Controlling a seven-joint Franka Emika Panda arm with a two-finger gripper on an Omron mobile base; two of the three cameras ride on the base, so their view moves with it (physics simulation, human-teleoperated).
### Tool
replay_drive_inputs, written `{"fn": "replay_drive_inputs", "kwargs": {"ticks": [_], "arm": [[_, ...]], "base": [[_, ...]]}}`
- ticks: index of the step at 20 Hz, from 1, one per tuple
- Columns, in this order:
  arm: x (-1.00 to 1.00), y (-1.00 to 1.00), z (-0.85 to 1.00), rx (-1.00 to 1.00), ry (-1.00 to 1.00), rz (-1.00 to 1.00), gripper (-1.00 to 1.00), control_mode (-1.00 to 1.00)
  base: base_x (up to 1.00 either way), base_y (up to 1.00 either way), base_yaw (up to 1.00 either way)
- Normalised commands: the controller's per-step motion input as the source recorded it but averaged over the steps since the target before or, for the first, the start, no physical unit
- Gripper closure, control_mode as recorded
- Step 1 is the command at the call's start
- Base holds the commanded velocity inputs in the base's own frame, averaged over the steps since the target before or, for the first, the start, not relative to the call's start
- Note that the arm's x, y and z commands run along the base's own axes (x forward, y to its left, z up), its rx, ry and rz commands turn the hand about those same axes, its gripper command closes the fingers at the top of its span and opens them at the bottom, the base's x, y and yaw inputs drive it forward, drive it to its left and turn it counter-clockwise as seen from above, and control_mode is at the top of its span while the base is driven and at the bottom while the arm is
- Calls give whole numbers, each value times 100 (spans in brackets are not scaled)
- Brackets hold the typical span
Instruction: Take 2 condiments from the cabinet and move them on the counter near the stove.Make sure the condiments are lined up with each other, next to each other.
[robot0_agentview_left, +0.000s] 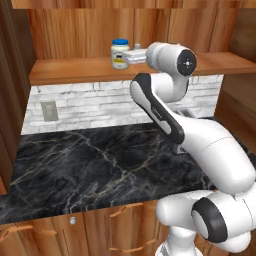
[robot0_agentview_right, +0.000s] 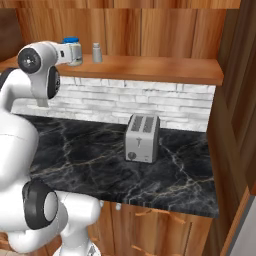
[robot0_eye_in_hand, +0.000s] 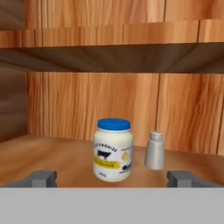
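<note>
Black marble counter (robot0_agentview_left: 90, 165) nearest, running under the white brick backsplash (robot0_agentview_left: 85, 102); silver toaster (robot0_agentview_right: 142, 138) standing on it toward the right side, upright, slots up. Grey outlet plate (robot0_agentview_left: 49, 111) on the backsplash at left. White arm (robot0_agentview_left: 200, 145) rising from the base over the counter, elbow bent, hand raised to cabinet shelf height. Gripper (robot0_eye_in_hand: 113, 178) spread wide, nothing pinched, the two dark fingertips (robot0_eye_in_hand: 43, 178) far apart at the bottom of the hand view, pointed straight at the shelf contents. Jar (robot0_eye_in_hand: 113, 149) standing upright on the wooden shelf (robot0_agentview_left: 75, 70) of the cabinet (robot0_agentview_right: 150, 25), squat, cream-white, blue lid, yellowish label with a dark mark; sits ahead of the gripper, roughly centred between the fingertips, not touched. Shaker (robot0_eye_in_hand: 154, 150) just beside the jar on its right in the hand view, slim, grey-white, rounded cap, upright, slightly further back; small gap between the two. From the left base view, jar visible just left of the hand, close to it; from the right base view, shaker standing clear just right of the hand. Both condiments in the cabinet, none on the counter. Reddish-brown plank back wall behind them, an upper shelf board overhead.
</note>
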Motion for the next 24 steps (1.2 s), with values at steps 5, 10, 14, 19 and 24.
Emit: {"fn": "replay_drive_inputs", "kwargs": {"ticks": [5,10,14,19,24], "arm": [[56,0,16,4,12,0,-100,-100],[53,8,19,1,10,0,-100,-100],[45,15,4,0,8,0,-100,-100],[38,16,1,0,4,0,-100,-100],[36,3,-11,-1,1,0,-100,-100]], "base": [[0,0,0],[0,0,0],[0,0,0],[0,0,0],[0,0,0]]}}
